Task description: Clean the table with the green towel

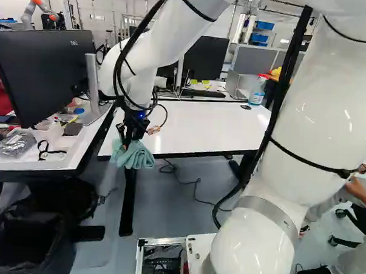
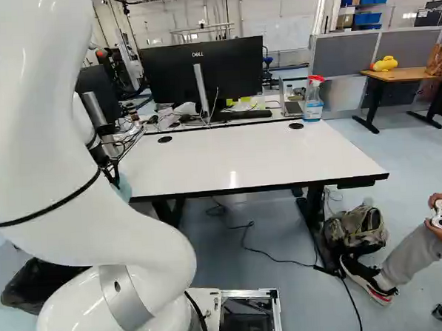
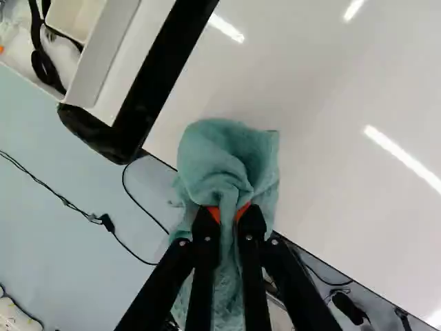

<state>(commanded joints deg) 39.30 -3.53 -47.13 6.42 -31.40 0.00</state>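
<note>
i see a crumpled plain teal cloth towel (image 3: 215, 150), a glossy white rectangular tabletop (image 2: 228, 154) edged in black, a red-topped plastic spray bottle (image 2: 313, 105), bright blue plastic bins (image 2: 367, 18), a rectangular black monitor (image 2: 234, 70) and a smooth blue-grey floor (image 2: 410, 170).

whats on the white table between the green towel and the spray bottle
Bare tabletop, then a black disc near the spray bottle, in the left base view.

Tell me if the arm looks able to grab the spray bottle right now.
Probably not: the claw is shut on the towel, and the bottle stands by the far edge of the table.
</note>
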